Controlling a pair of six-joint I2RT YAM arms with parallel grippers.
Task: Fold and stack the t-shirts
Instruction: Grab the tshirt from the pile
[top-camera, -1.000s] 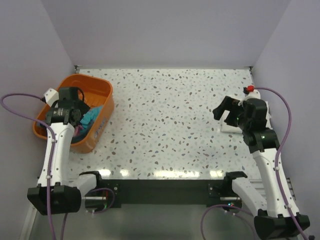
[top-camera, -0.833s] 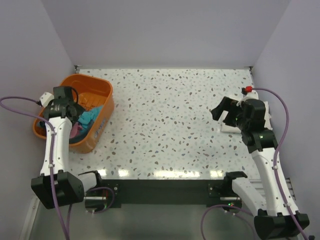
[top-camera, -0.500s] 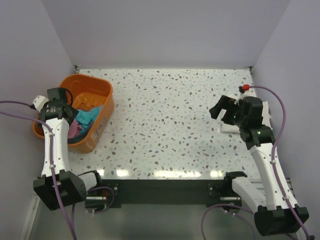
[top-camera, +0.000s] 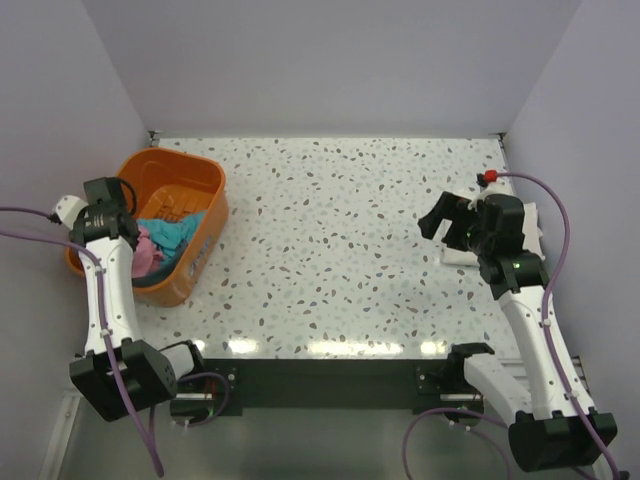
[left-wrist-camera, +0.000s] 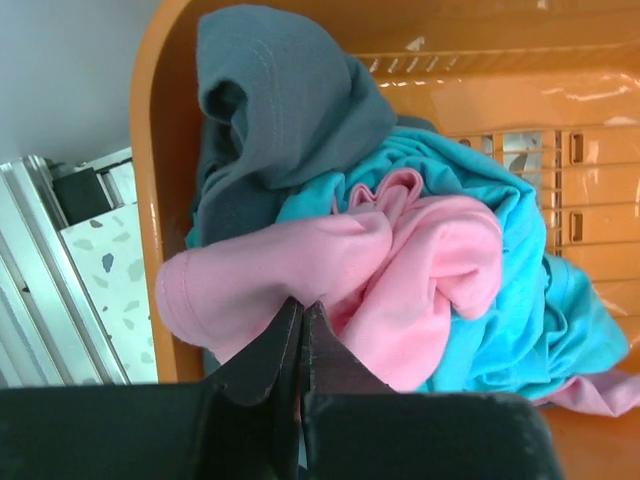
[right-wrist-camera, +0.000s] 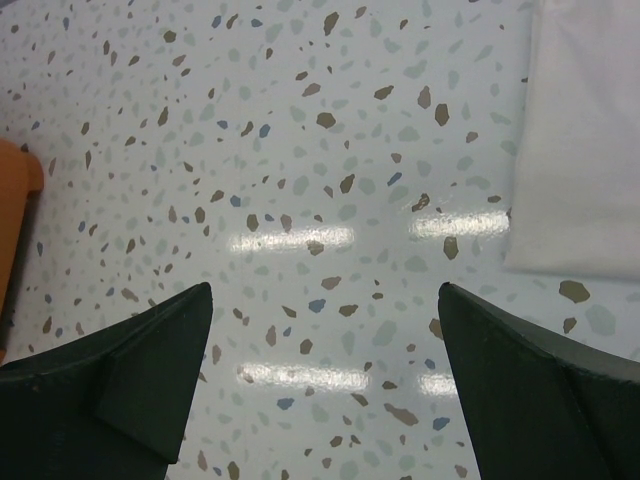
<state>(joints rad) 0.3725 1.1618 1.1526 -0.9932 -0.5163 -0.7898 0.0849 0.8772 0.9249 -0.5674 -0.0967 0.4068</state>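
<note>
The pink t-shirt (left-wrist-camera: 400, 260) lies bunched on top of the teal t-shirt (left-wrist-camera: 500, 320) and the dark slate-blue t-shirt (left-wrist-camera: 280, 110) inside the orange basket (left-wrist-camera: 150, 150). My left gripper (left-wrist-camera: 302, 305) is shut, its tips pinching a fold of the pink cloth at the basket's near left side (top-camera: 128, 226). The cream-white t-shirt (right-wrist-camera: 585, 150) lies folded flat on the table at the right (top-camera: 532, 222). My right gripper (right-wrist-camera: 325, 290) hovers open over bare table just left of it, holding nothing.
The orange basket (top-camera: 190, 165) stands at the table's far left corner, close to the left wall. Its edge shows at the left of the right wrist view (right-wrist-camera: 12, 190). Speckled tabletop (top-camera: 330, 230) stretches between the basket and the cream-white shirt.
My left gripper swung left across the basket and its jaws went from open to shut on the pink cloth. The right arm shifted only slightly.
</note>
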